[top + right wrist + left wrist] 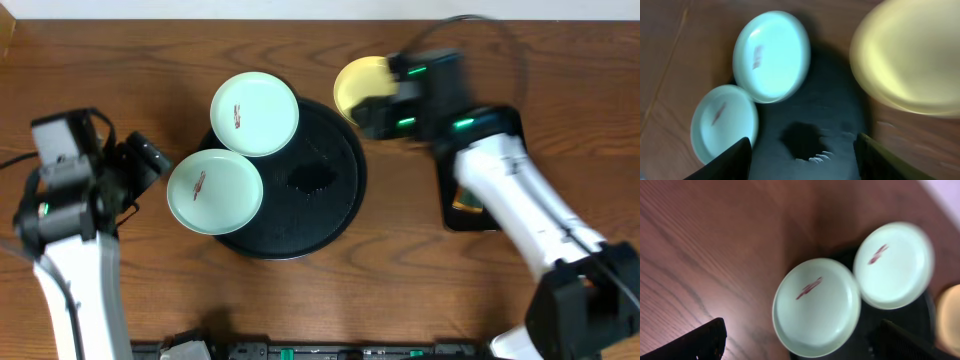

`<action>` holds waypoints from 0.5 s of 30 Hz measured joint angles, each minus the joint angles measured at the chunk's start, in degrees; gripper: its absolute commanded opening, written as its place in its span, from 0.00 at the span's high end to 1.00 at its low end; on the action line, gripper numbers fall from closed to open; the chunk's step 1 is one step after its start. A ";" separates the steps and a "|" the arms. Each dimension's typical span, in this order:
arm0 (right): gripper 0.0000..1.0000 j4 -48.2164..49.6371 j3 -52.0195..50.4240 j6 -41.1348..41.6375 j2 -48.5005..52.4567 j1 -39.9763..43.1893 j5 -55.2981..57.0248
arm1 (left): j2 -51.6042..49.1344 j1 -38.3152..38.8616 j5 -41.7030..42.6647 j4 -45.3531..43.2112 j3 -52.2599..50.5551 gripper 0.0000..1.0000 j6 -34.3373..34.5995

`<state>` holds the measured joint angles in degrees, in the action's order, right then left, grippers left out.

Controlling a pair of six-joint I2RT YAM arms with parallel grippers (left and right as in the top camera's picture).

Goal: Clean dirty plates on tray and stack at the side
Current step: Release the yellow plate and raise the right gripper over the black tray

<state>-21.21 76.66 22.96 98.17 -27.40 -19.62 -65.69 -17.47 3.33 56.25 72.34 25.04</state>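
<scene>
Two pale mint plates lie on the left half of the round black tray, each overhanging its rim. The far plate and the near plate each carry a reddish smear. A pale yellow plate rests on the table just off the tray's upper right. My right gripper hovers over that plate's near edge, open, with nothing between its fingers. My left gripper is open beside the near mint plate, not touching it. In the right wrist view the yellow plate sits up right of the tray.
A dark matte patch lies in the middle of the tray. A smaller black rectangular tray sits at the right, mostly under my right arm, with something orange on it. Bare wood table surrounds everything.
</scene>
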 measured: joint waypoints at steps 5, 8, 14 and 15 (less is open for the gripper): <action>0.40 7.50 0.04 4.92 5.81 -13.88 8.68 | 3.89 0.00 0.42 0.15 0.13 0.04 0.94; 0.40 11.08 0.04 6.08 10.97 -18.71 12.92 | 3.98 0.00 0.59 0.15 0.13 0.04 1.29; 0.44 18.78 0.00 7.04 20.33 -22.93 17.97 | 3.91 0.00 0.63 0.15 0.13 0.04 1.77; 0.44 19.98 0.00 7.19 21.44 -23.32 18.29 | 3.89 0.00 0.66 0.17 0.13 0.04 1.77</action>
<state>-1.23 76.66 30.15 119.61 -50.72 -1.32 -61.80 -17.47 3.99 56.42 72.47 26.81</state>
